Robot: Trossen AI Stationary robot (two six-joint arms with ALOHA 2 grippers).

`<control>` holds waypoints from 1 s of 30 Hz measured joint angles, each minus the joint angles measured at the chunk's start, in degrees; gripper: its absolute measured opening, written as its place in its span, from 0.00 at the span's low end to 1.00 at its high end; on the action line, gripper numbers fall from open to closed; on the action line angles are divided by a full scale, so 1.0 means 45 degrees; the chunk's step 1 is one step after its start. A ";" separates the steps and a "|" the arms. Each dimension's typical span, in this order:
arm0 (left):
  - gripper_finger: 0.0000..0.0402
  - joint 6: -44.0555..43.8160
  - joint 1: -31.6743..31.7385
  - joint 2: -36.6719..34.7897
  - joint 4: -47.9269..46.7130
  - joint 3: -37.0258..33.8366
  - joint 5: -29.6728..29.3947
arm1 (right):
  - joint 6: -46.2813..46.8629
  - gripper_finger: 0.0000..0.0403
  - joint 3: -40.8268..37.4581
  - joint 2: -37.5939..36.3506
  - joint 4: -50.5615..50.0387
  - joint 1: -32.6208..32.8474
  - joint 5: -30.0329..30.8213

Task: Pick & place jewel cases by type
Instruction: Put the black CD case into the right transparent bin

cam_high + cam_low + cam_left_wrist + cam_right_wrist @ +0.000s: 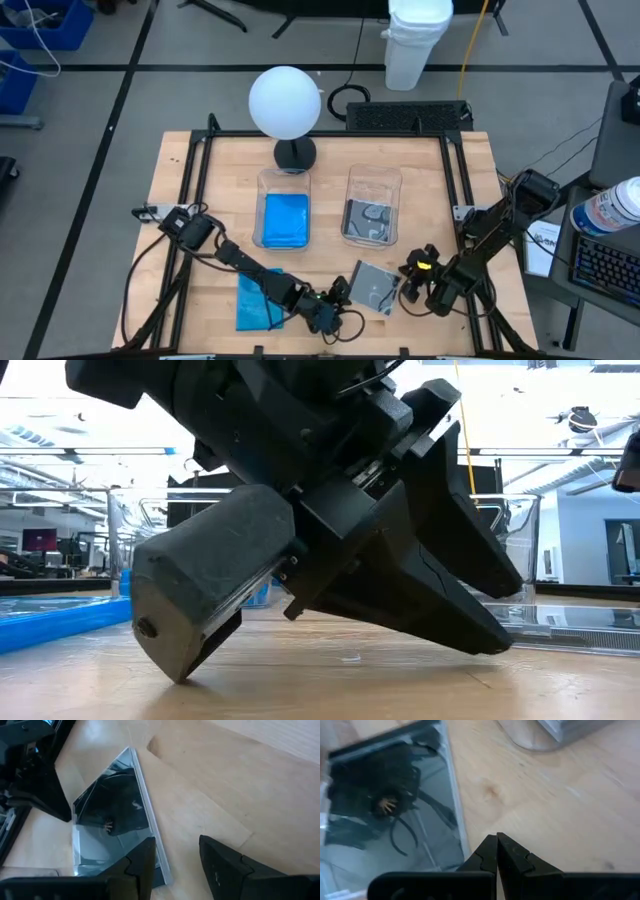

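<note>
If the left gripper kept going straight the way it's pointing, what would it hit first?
Probably the clear case lying just ahead of the open left gripper, near its edge; depth is hard to judge, so it might meet the bare table beside it.

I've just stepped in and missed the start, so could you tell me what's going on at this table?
The robot is sorting jewel cases into two clear tubs: the left tub holds a blue case, the right tub clear/grey ones. A clear/grey case lies on the table between the grippers. The left gripper, open, sits at its edge; the right gripper is shut beside it, holding nothing. Another blue case waits by the left arm.
</note>
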 joint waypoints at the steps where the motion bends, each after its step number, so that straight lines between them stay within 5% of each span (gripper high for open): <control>1: 0.39 0.0020 0.0000 0.0010 0.0000 0.0000 -0.0068 | -0.0168 0.00 -0.0161 0.0000 0.0450 -0.0037 0.0052; 16: 0.39 -0.0219 0.0484 0.0138 -0.1253 -0.0015 -0.0774 | -0.3516 0.00 -0.0651 0.0063 0.4287 -0.0820 -0.0893; 30: 0.39 0.0921 0.0320 0.0117 -0.2194 -0.0019 -0.0844 | -0.3805 0.00 -0.0614 0.0478 0.4785 -0.1168 -0.1194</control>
